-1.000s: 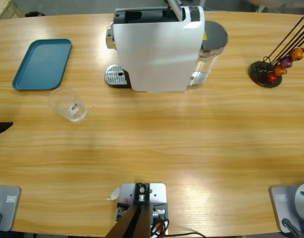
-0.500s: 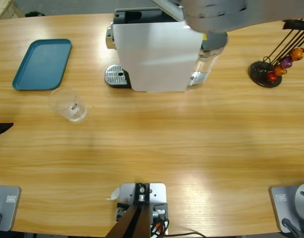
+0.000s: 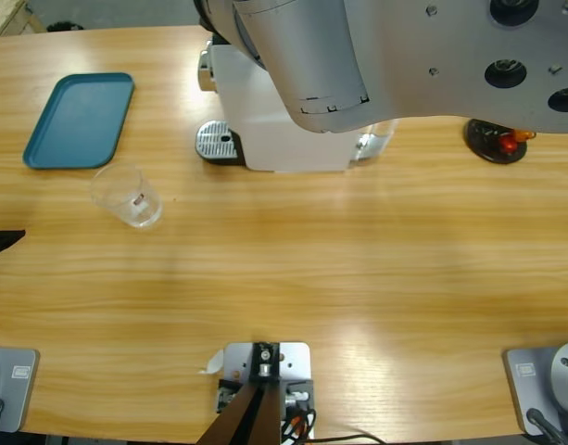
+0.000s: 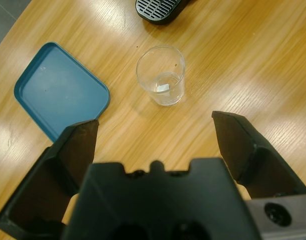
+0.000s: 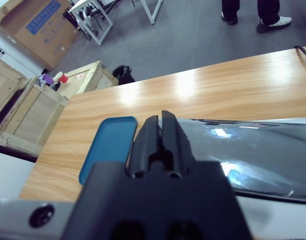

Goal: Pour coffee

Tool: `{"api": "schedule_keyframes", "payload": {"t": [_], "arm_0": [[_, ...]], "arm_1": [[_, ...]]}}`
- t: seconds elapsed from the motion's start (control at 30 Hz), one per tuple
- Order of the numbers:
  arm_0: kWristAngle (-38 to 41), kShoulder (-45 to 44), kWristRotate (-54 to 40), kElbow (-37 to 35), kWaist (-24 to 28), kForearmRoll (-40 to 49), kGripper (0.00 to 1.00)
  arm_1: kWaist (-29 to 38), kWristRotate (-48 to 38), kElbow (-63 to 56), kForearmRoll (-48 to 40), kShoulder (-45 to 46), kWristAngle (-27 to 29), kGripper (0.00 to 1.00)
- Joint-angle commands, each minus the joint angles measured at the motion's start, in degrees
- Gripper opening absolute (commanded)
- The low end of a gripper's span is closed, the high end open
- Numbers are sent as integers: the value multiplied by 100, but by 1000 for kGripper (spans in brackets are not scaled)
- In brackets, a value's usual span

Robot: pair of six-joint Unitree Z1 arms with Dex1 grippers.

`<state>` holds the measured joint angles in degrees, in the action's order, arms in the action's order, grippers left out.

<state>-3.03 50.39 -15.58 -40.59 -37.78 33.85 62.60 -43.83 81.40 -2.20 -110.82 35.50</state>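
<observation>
Overhead, left gripper [image 4: 155, 137] gapes to the left of clear glass [image 4: 161, 75]

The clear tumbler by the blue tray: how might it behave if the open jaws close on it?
The tumbler looks thin-walled and smooth, so probably light and slippery. It stands upright and holds no visible liquid, so a sideways nudge might tip it.

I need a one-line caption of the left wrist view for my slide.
Left gripper, jaws open, above the wooden table, facing an empty clear tumbler beside a blue tray.
</observation>
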Motion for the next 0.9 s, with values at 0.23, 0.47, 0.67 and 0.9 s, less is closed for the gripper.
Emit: {"api": "schedule_keyframes", "payload": {"t": [0.23,0.47,0.67,0.9], "arm_0": [[83,138,-86,209,-10,-80,996],[83,156,-86,218,-10,-98,996],[83,164,-86,218,-10,-107,996],[67,152,-79,227,-10,-107,996]], "arm_1": [[-129,41,-283,731,-982,-421,0],[-240,20,-256,1007,-1139,-630,0],[-286,-68,-256,1011,-1297,-781,0],[-310,64,-244,1107,-1179,-904,0]]}}
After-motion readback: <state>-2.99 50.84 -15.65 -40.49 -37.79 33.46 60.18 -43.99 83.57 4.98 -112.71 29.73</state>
